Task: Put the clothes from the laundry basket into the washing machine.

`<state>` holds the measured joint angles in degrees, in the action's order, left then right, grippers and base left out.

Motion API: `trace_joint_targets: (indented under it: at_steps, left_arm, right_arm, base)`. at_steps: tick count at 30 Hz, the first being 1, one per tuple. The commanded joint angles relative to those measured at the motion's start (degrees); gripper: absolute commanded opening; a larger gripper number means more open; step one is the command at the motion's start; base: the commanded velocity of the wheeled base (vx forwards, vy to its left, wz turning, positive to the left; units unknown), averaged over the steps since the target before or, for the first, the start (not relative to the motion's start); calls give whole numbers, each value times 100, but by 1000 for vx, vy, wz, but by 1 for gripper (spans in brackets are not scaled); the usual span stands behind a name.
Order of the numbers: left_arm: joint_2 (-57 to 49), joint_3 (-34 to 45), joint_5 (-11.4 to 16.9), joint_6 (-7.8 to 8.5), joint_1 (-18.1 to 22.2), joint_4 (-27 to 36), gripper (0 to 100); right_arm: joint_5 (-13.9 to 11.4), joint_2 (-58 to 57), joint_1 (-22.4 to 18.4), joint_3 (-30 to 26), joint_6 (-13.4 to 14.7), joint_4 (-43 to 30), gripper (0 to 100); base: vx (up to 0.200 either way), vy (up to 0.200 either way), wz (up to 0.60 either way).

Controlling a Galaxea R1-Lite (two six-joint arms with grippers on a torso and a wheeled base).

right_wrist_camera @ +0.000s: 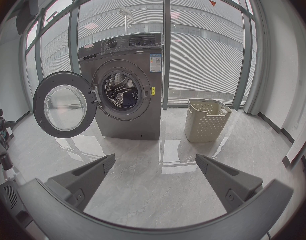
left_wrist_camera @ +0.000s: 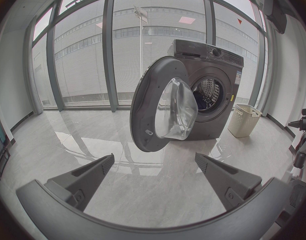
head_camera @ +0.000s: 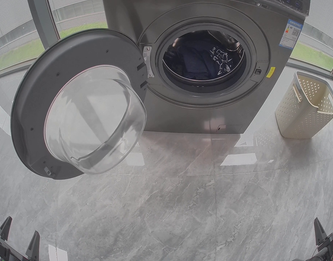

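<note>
Clothes dark and heaped inside the washing machine, door swung wide left to keep the mouth free; laundry basket on the floor just right, nothing showing inside. Left claw and right claw spread, gripping nothing, low at the near edge, well apart from the load far ahead.

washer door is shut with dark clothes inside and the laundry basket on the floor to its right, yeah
Not quite. The door is swung wide open, not shut, as the head view shows. The rest holds: dark clothes lie inside the washing machine, and the laundry basket stands on the floor to its right.
</note>
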<state>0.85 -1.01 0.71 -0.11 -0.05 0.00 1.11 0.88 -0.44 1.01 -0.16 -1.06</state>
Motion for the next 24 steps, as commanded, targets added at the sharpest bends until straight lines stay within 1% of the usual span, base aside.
trace_joint_targets:
  at_steps: [1,4,9,14,15,19,21,22,23,24]
  left_arm:
    - [-59,101,0,11,-4,0,100]
    - [-68,101,8,20,5,-9,100]
    - [-77,101,17,29,5,-9,100]
    - [-77,101,8,-15,5,-9,100]
    - [-77,101,8,29,5,-9,100]
    - [-77,101,26,64,5,-18,100]
    - [-77,101,52,134,5,-35,100]
    - [-77,57,52,90,5,-97,100]
    - [-6,-162,79,37,31,-229,100]
    - [108,-593,96,-7,93,-387,100]
  right_arm:
    - [-5,-70,0,-57,-2,1,100]
    - [-5,-70,0,-57,-11,1,100]
    - [-5,-79,0,-57,-11,1,100]
    - [-14,-79,9,-57,-2,1,100]
    - [-14,-79,9,-57,-2,1,100]
    - [-14,-79,9,-57,-2,1,100]
    - [-5,-79,9,-57,-2,1,100]
    - [-14,-79,9,-57,-2,1,100]
    - [-14,-79,9,-57,-2,1,100]
    - [-5,-79,9,-57,-2,1,100]
  base:
    - [0,200,0]
    - [0,200,0]
    - [0,0,0]
    - [0,0,0]
    - [0,0,0]
    - [0,0,0]
    - [0,0,0]
    - [0,0,0]
    - [0,0,0]
    - [0,0,0]
